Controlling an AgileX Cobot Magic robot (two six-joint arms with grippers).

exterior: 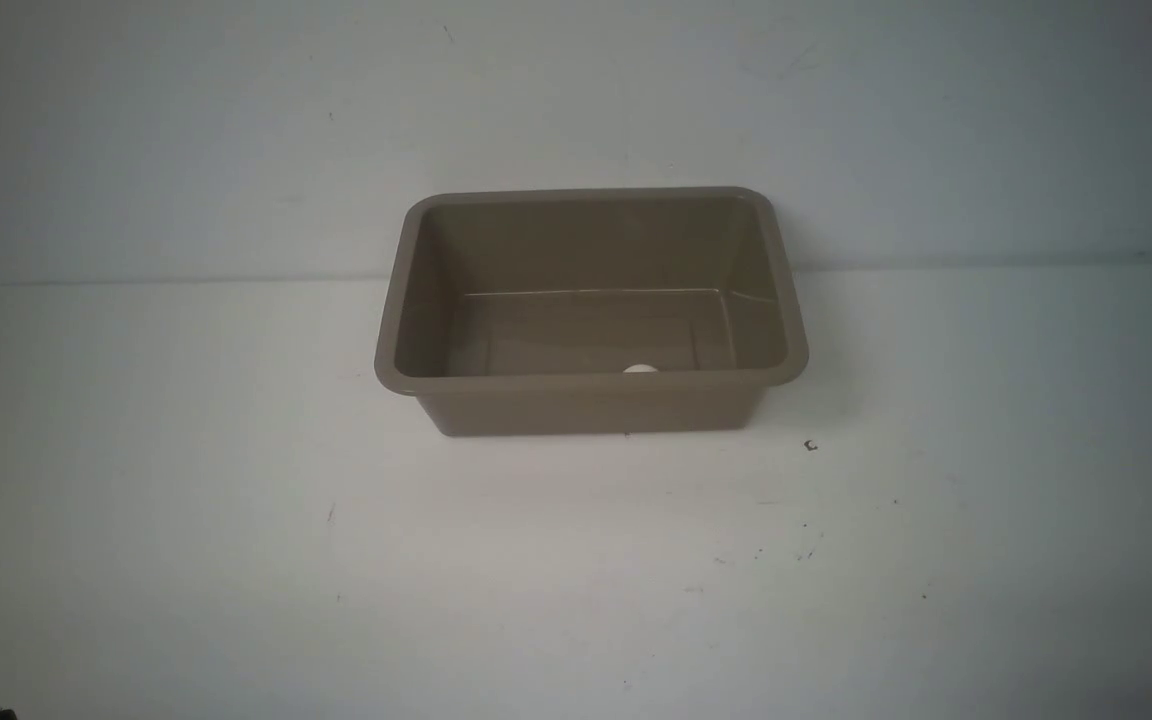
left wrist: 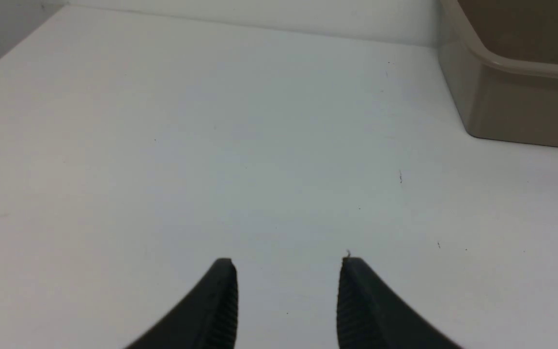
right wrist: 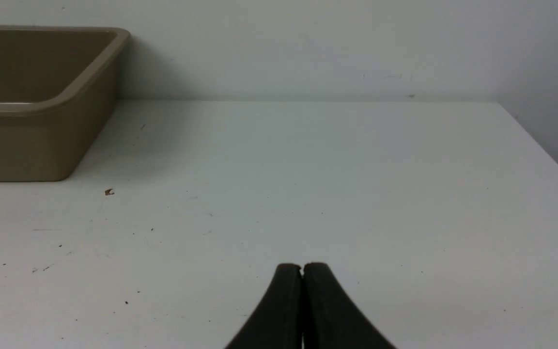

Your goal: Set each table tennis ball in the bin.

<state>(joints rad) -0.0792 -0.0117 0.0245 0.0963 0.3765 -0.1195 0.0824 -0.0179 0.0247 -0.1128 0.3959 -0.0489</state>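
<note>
Nearest the cam: the dark, tapering fingers of the L tool (left wrist: 288, 261), apart w/ nothing between them, and the dark, slim-fingered R tool (right wrist: 302, 266), its tips together, nothing seen in them. In the front view only a small dark bit, prob. part of the L arm, shows at the near L corner, well apart from the bin.

Landmark = the taupe, rectangular plastic bin (exterior: 591, 383) w/ rounded corners & flared rim, upright on the white, dark-specked counter (exterior: 576, 560), long axis running L–R across the robot's front, back side close to the pale wall (exterior: 576, 90).

The task's thing: one small white ball (exterior: 641, 369), inside the bin, just a sliver showing over the near rim, a bit R of the bin's middle. Its lower part is hidden by the bin's near wall, so can't tell if it carries print. A 2nd ball doesn't show in any view; it may sit in the bin behind that same near wall, can't say for sure.

Key relation: L tool is on the near side of the bin & off to its L; R tool near side & off to its R. Neither is over the bin. Which is nearer the ball: can't tell w/ certainty.

Judgement: job looks at or close to done. If both balls are in, next move = no reach toward the bin, just arms kept back on its near side.
</note>
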